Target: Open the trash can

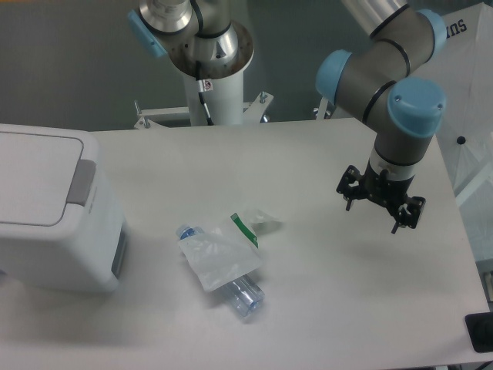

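The trash can (54, 212) is a large white boxy bin at the left edge of the table. Its flat white lid (35, 176) lies down flat, with the grey push tab (82, 181) on its right side. My gripper (377, 210) hangs over the right part of the table, far from the bin. Only its black mount and small prongs show from this angle, so the fingers cannot be made out, and nothing appears to be held.
A clear plastic bottle (240, 293) lies in the middle of the table under a clear plastic bag (219, 258) with a green strip. The robot's white base post (216, 92) stands at the table's back edge. The table's right edge runs close to the gripper.
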`<state>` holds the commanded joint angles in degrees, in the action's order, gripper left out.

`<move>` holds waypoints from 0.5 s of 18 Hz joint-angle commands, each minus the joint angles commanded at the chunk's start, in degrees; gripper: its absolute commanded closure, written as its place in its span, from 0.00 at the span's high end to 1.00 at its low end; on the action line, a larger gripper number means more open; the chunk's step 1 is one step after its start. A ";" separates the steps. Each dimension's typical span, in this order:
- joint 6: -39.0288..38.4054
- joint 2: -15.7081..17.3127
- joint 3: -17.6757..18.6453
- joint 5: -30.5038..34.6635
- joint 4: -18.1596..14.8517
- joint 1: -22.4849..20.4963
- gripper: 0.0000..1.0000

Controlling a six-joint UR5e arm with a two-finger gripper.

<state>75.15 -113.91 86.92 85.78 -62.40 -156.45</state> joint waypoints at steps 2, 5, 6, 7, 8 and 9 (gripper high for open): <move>0.00 0.00 0.00 0.00 0.00 0.00 1.00; -0.44 0.00 -0.61 -0.35 -0.18 0.09 1.00; -0.79 0.00 -1.14 -0.26 -0.52 0.17 1.00; -0.88 0.09 -1.40 -0.35 -1.05 0.09 1.00; -1.23 0.17 -1.67 -0.26 -2.36 0.17 1.00; -1.93 0.18 -1.93 -0.26 -4.46 0.18 1.00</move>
<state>73.22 -113.73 84.99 85.52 -66.86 -156.27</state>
